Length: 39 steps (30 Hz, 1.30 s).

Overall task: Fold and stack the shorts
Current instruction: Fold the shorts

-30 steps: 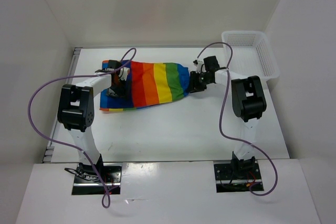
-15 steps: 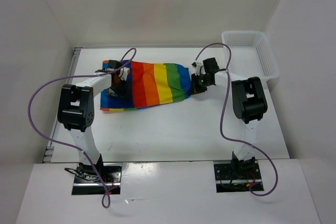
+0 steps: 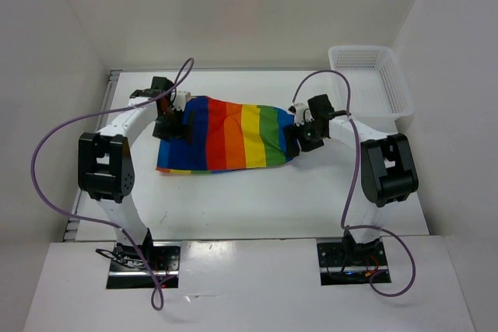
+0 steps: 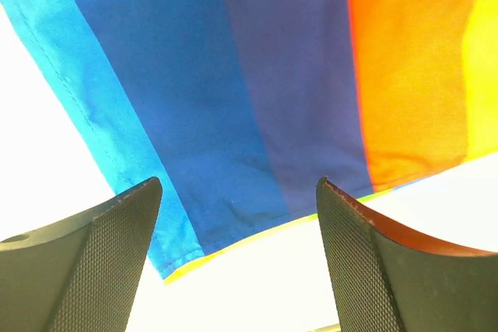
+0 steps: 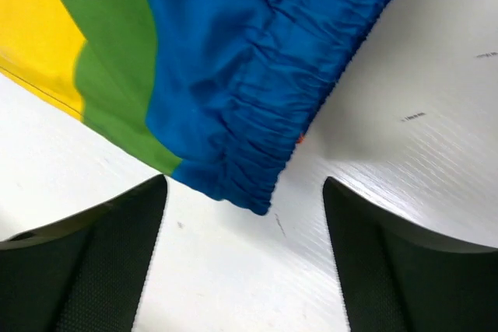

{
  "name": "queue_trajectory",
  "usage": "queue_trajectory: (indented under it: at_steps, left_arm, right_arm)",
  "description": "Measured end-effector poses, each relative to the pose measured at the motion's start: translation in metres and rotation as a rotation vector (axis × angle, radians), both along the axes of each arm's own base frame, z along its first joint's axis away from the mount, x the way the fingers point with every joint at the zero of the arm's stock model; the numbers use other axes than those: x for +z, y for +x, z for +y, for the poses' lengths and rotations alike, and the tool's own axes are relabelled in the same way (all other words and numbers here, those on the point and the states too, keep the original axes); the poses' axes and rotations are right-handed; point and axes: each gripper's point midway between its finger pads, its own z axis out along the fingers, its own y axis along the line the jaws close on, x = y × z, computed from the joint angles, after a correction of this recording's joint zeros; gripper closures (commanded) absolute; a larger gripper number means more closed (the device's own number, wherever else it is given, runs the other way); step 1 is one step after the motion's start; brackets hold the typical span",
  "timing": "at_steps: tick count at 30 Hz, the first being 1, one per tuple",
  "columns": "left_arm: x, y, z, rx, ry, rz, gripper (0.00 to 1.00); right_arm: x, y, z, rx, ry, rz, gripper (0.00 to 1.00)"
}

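The rainbow-striped shorts [image 3: 229, 135] lie flat on the white table, stripes running from blue at the left through orange, yellow and green to blue at the right. My left gripper [image 3: 173, 126] hovers at their left end, open, with the blue and navy cloth [image 4: 233, 114] and its hem beyond the fingertips and nothing between them. My right gripper [image 3: 299, 141] stands at the right end, open, and the blue gathered waistband [image 5: 264, 122] lies on the table just past its fingers, not held.
A white mesh basket [image 3: 372, 79] stands at the back right corner of the table. White walls close in the table on the left, back and right. Purple cables loop from both arms.
The shorts have shifted right and nearer, and now lie flatter. The right gripper, shut a moment ago, has opened and let the waistband go. The left arm has lifted its gripper off the cloth.
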Motion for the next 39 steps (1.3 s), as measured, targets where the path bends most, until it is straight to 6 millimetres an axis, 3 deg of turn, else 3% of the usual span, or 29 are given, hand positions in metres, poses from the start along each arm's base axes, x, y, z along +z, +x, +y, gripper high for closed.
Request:
queue_trajectory:
  at_steps: [4,8,12,15,20,24,28,31,35,39]
  left_arm:
    - [0.01,0.003,-0.002,-0.003,-0.01,-0.024,0.12]
    - [0.004,-0.002,0.004,0.008,0.006,-0.006,0.12]
    - [-0.004,-0.003,0.017,0.036,0.045,0.008,0.12]
    - [-0.015,0.002,0.028,0.059,0.081,0.018,0.12]
    - [-0.054,-0.001,0.045,0.073,0.148,0.084,0.12]
    - [-0.057,0.001,0.047,0.078,0.155,0.088,0.12]
    - [-0.057,0.001,0.047,0.077,0.156,0.088,0.12]
    - [-0.057,0.001,0.047,0.077,0.154,0.088,0.13]
    - [-0.058,0.0,0.046,0.077,0.15,0.089,0.15]
    - [-0.058,0.0,0.045,0.076,0.143,0.087,0.24]
  right_arm:
    - [-0.001,-0.005,-0.002,0.025,-0.007,0.011,0.09]
    - [0.001,-0.01,0.004,0.034,0.039,0.039,0.08]
    - [-0.002,0.001,0.011,0.009,0.066,0.061,0.08]
    - [-0.009,0.013,0.013,-0.03,0.071,0.073,0.08]
    - [-0.013,0.033,0.014,-0.137,0.073,0.076,0.15]
    - [-0.015,0.04,0.011,-0.187,0.061,0.07,0.29]
    - [-0.02,0.043,0.012,-0.189,0.064,0.069,0.69]
    - [-0.022,0.042,0.016,-0.183,0.085,0.083,0.85]
    - [-0.018,0.044,0.02,-0.156,0.101,0.074,0.99]
    - [-0.009,0.054,0.02,-0.111,0.094,0.029,0.99]
